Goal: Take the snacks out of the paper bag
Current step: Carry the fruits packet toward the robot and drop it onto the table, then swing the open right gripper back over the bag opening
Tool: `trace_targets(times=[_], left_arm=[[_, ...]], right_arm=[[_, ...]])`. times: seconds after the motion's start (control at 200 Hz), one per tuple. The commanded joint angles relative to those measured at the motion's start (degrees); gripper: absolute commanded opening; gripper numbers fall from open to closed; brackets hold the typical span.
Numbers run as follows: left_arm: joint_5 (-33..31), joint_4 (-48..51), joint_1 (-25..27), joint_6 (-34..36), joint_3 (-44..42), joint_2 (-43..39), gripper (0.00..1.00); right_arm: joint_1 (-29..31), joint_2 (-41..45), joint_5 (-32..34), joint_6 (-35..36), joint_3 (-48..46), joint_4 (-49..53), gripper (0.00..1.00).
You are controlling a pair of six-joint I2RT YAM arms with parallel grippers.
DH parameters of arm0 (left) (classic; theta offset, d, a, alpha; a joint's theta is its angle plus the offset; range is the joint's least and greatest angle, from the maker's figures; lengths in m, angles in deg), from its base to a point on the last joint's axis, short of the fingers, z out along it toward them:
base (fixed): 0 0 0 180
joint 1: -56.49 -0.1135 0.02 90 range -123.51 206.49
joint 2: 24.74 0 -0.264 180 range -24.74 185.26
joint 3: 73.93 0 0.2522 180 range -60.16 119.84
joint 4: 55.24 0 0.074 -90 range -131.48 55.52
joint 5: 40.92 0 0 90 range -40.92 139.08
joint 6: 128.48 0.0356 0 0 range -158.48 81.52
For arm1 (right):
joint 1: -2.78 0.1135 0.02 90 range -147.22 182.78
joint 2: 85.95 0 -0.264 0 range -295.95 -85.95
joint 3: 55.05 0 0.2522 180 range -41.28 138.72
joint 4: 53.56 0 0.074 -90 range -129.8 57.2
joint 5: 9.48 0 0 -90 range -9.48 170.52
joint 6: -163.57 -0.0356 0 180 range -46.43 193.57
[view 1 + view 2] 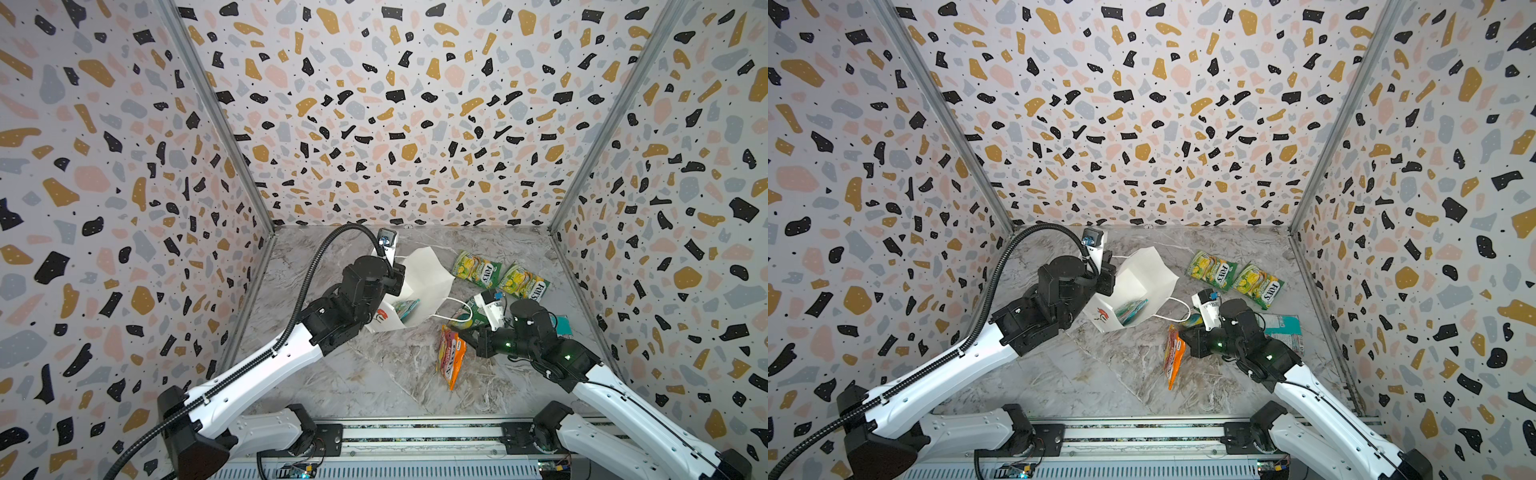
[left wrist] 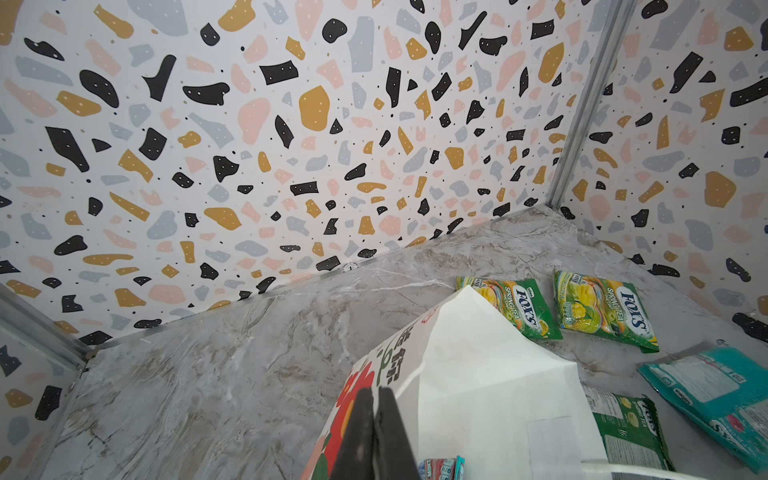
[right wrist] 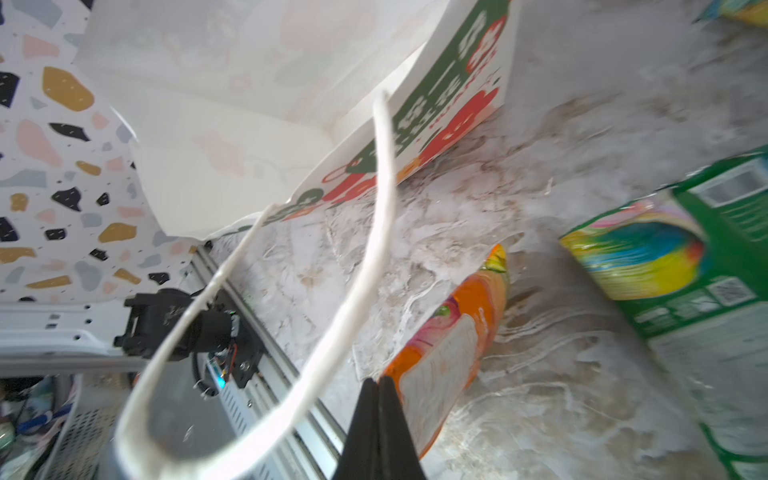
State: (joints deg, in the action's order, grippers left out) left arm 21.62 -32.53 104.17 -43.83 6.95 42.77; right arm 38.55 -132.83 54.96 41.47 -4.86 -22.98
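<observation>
Green "FOX'S SPRING TEA" pouches (image 2: 515, 307)

The paper bag (image 1: 430, 270) is white, printed with a red flower and green characters; its cord handle (image 3: 386, 187) is white. The two green-yellow pouches (image 1: 476, 269) (image 1: 524, 283) bear white lettering. The orange pouch (image 1: 451, 361) has pink and yellow. The dark green pouch (image 2: 627, 428) has pale print. The teal pouch (image 2: 715, 390) shows a pale panel. The pouch in the bag (image 1: 408, 309) is teal and pink. The bench (image 1: 374, 374) is grey-veined marble, and the walls (image 1: 374, 104) are pale terrazzo flecked black, ochre, pink and grey.
</observation>
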Motion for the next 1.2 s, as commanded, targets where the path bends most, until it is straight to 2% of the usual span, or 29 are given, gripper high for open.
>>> trace_targets(times=[0.0,0.075,0.315,0.536,0.591,0.691,0.851,0.996,1.191], left_arm=[[-0.10,-2.10,-0.26,-0.12,-0.67,-0.88,0.00],[0.04,-2.10,-0.24,-0.17,-0.67,-0.88,0.00],[0.27,-2.14,-0.26,-0.19,-0.72,-0.71,0.00],[0.31,-2.12,-0.22,-0.19,-0.70,-0.49,0.00],[0.31,-2.08,-0.24,-0.19,-0.69,-0.53,0.00],[0.48,-2.12,-0.27,-0.19,-0.68,-0.44,0.00],[0.66,-2.12,-0.22,-0.24,-0.66,-0.52,0.00],[0.92,-2.09,-0.24,-0.35,-0.67,-0.52,0.00],[2.75,-2.55,-0.22,-0.34,-1.08,-0.68,0.00]], right_arm=[[0.42,-0.59,-6.61,-2.08,-1.38,-9.19,0.00],[0.40,-1.03,-3.59,-0.74,-1.70,-6.78,0.00],[0.40,-3.00,12.21,2.83,-0.02,7.86,0.00],[1.75,-2.97,18.70,0.27,-1.54,11.24,0.00],[2.73,-3.05,21.05,-0.33,-1.61,12.16,0.06],[4.96,-3.65,24.30,-1.45,-1.17,13.07,0.28],[6.66,-4.10,32.24,-3.47,0.47,15.34,0.47],[6.69,-3.24,39.93,-4.14,2.58,16.80,0.51],[6.68,-0.33,42.55,-1.44,5.46,13.49,0.52]])
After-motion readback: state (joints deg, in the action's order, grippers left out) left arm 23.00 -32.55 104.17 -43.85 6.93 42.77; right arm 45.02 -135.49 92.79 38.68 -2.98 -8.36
